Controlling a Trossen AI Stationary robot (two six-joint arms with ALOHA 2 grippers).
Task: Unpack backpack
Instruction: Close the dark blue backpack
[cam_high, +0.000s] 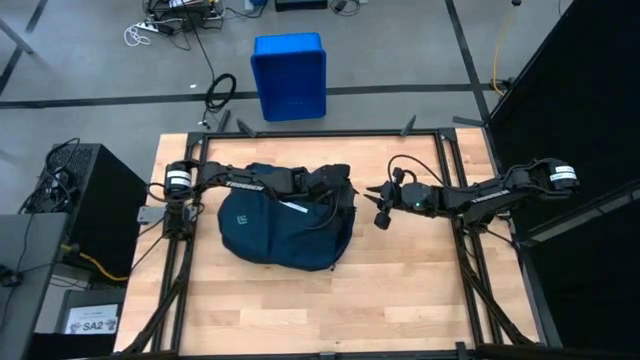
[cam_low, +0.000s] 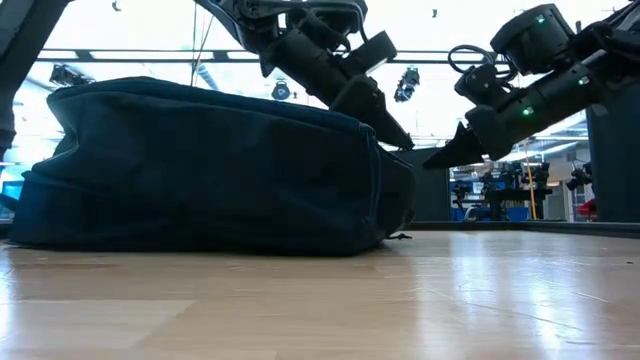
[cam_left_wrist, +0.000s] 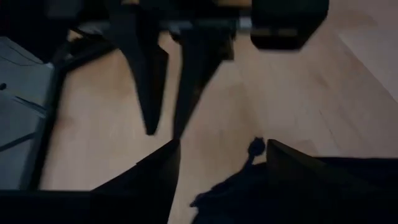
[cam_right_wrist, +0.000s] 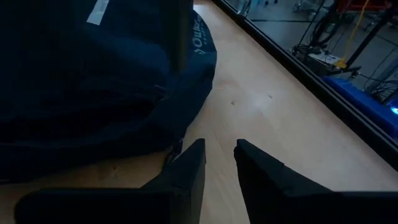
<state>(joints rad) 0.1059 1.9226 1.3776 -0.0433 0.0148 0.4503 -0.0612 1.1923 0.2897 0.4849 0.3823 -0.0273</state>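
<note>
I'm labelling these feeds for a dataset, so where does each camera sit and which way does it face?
High view: above the table, looking straight down at the backpack, left gripper and right gripper.
Low view: at table-top height, looking level across; both arms enter from above.
Left wrist view: on the left arm, looking past its own fingers at the right gripper over the table.
Right wrist view: on the right arm, its fingers facing the backpack.
All four views show the backpack.
</note>
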